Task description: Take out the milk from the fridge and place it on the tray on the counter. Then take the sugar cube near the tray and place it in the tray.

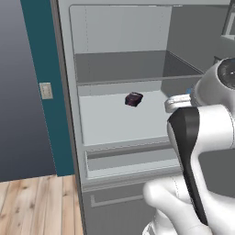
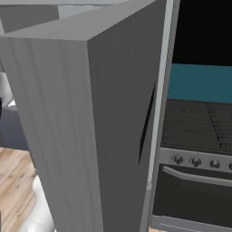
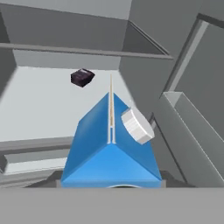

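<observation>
The fridge stands open in front of me, with a pale shelf and drawers inside. The milk, a blue gabled carton with a white cap, is held right under the hand camera in front of the fridge. My gripper closes around its sides, and the fingertips barely show at the carton's lower corners. In the left base view the hand is in front of the fridge's right side, with a sliver of the blue milk behind it. The tray, counter and sugar cube are out of view.
A squat dark purple-black box lies farther back on the fridge shelf. The fridge's grey door stands close on the right. Beyond it is a stove with knobs. Wooden floor lies to the left.
</observation>
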